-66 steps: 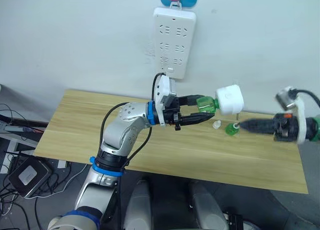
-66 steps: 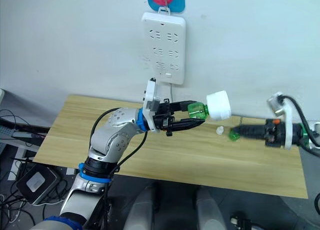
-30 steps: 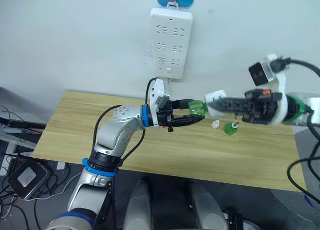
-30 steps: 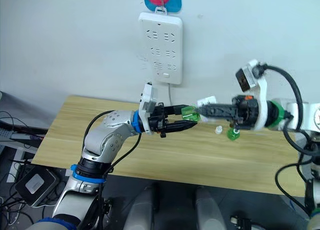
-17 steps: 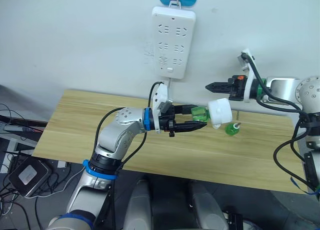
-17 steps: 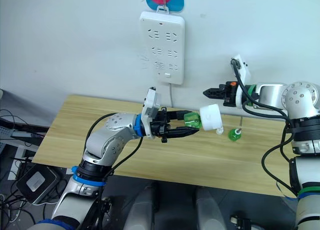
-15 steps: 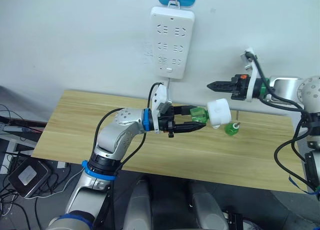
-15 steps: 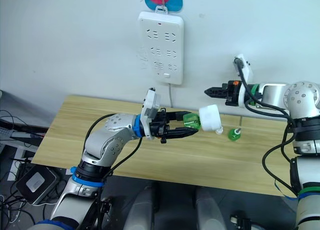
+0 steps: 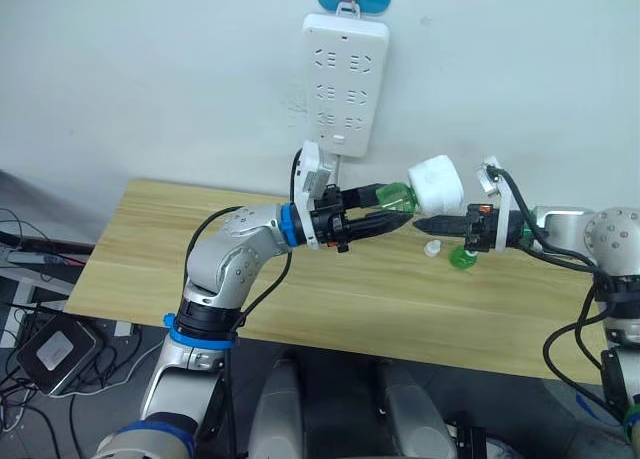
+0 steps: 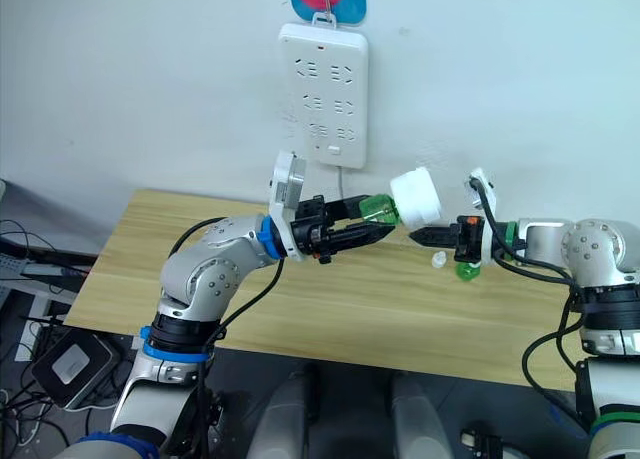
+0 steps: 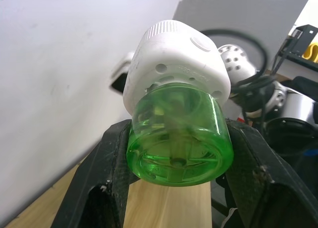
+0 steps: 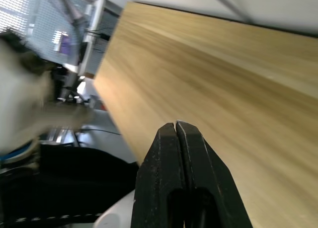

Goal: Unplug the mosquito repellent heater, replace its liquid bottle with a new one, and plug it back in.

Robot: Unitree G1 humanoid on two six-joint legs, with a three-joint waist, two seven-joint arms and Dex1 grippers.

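Left eye view: the left gripper (image 9: 392,211) is held up above the wooden table (image 9: 300,299), its two black fingers clamped on the green liquid bottle (image 9: 397,196) that is fitted into the mosquito repellent heater (image 9: 436,182). The white dome juts out past the fingertips, tilted up and away from the gripper, in mid-air just below the white power strip (image 9: 344,82) hanging on the wall.

The left wrist view confirms the grip — one finger (image 11: 102,188) presses each side of the bottle's round base, with the heater's body sitting on top of it.

The right gripper (image 9: 420,223) reaches in from the opposite side, its tip just under the heater and close to the left gripper's fingertips. In the right wrist view its fingers (image 12: 171,153) are pressed together with nothing between them.

Below the right gripper, on the table, lie a second green bottle (image 9: 462,258) and a small white cap (image 9: 432,248) — near each other, not touching.
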